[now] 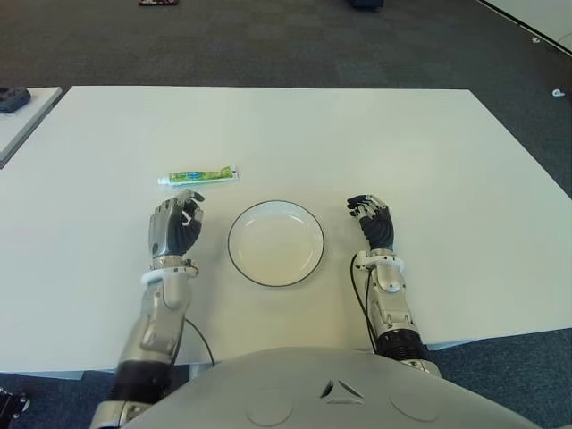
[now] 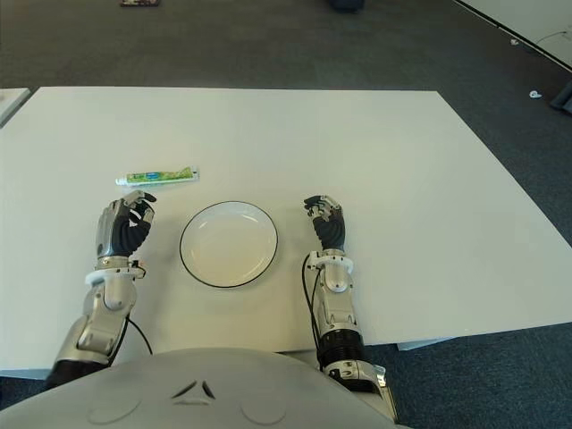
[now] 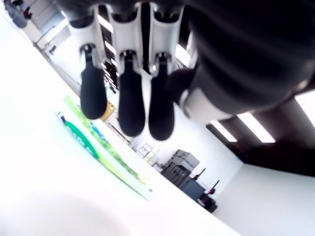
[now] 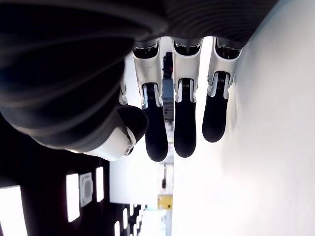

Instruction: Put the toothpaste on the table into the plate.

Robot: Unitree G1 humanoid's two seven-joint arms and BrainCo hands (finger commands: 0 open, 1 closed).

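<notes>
A green and white toothpaste tube (image 1: 197, 176) lies flat on the white table (image 1: 357, 143), a short way beyond my left hand (image 1: 176, 222). That hand shows left of the white plate (image 1: 275, 242), fingers relaxed and holding nothing; its wrist view shows the toothpaste tube (image 3: 98, 152) just past the fingertips (image 3: 132, 115). The plate has a dark rim and nothing in it. My right hand (image 1: 373, 222) shows to the right of the plate, fingers relaxed and holding nothing.
A second white table edge (image 1: 22, 112) with a dark object (image 1: 12, 98) on it stands at the far left. Dark carpet (image 1: 268, 40) surrounds the table. The near table edge runs just in front of my body.
</notes>
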